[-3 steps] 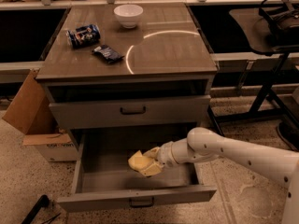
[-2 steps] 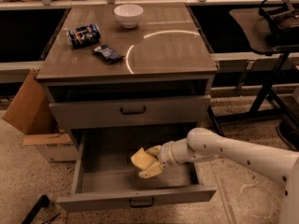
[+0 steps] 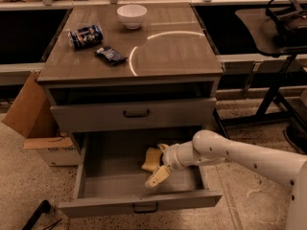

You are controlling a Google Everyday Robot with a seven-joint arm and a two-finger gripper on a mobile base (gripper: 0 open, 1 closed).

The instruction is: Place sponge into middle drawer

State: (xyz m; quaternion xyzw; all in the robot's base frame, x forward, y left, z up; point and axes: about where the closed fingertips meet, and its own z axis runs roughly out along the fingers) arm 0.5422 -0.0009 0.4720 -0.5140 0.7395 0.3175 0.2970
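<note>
In the camera view, the middle drawer (image 3: 103,174) stands pulled out toward the near side below a shut upper drawer front (image 3: 136,114). The arm reaches into it from the right. The gripper (image 3: 156,166) sits low over the right half of the drawer floor. Its fingers look spread apart, one pale finger (image 3: 157,176) slanting toward the near-left and the other a short stub on the far side.

The sponge (image 3: 151,158) lies inside the drawer, in the gap between those fingers. It is just left of the wrist and seems to rest on the grey floor. Its long axis runs roughly near to far, tipped slightly to the left. A dark sliver separates it from the near finger, so I judge that it is no longer pinched.

On the cabinet top, the white bowl (image 3: 132,16), blue can (image 3: 85,36) and dark packet (image 3: 110,55) lie well apart from all this.

A second ago the sponge was bunched tight against the fingertips. Since then the near finger has swung away from it, and the arm itself has barely shifted. The withdrawal would best go up and to the right, away from the sponge.
</note>
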